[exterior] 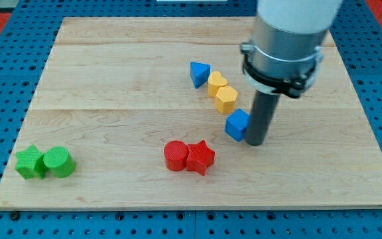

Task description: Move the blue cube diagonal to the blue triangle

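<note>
The blue cube sits right of the board's middle, just below the two yellow blocks. The blue triangle lies up and to the left of it, at the upper end of the yellow pair. My tip is down on the board right beside the blue cube, touching or almost touching its right side. The arm's grey body hangs above it at the view's top right.
A yellow heart-like block and a yellow hexagon lie in a diagonal line between triangle and cube. A red cylinder and red star sit below the middle. Two green blocks sit at the bottom left.
</note>
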